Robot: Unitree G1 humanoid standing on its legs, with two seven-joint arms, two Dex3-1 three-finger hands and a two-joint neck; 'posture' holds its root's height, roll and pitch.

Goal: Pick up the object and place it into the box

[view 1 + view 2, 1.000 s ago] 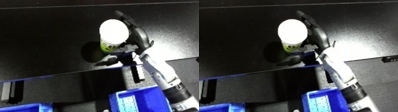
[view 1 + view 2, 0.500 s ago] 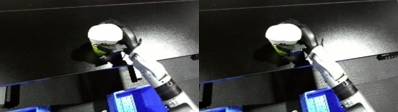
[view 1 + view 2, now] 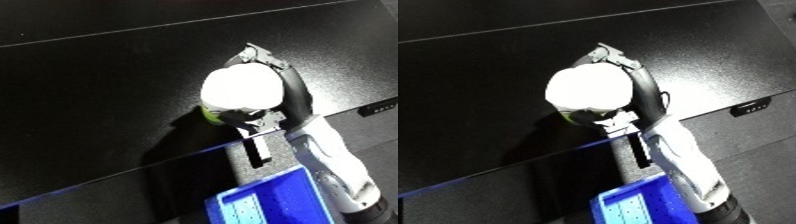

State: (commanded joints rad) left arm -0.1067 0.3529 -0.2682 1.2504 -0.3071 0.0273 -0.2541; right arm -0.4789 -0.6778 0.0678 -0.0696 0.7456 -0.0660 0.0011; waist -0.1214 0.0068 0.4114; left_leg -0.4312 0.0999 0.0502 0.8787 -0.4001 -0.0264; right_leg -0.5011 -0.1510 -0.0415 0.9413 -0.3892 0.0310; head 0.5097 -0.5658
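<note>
the right robot hand (image 3: 289, 97) has its black fingers (image 3: 614, 56) curled round a white-topped container (image 3: 242, 89), holding it from the far and right sides while the thumb side shows just under the container's near edge. the container's top is bright white and overexposed, so its surface detail cannot be made out; a strip of yellow-green (image 3: 210, 115) shows at its lower left edge, below the white top. the container sits over the near part of the black bench (image 3: 107, 95), close to the bench's front edge; whether it touches the bench surface or is lifted off it cannot be told, though a dark shadow (image 3: 545, 142) lies on the bench to its lower left. the white and silver forearm (image 3: 687, 167) runs from the hand down towards the lower right corner, crossing the front edge of the bench. a blue bin (image 3: 275, 202) with a perforated inner face shows at the bottom, just left of the forearm and nearer the robot than the bench edge, well apart from the container. the left robot hand does not appear in either view.
</note>
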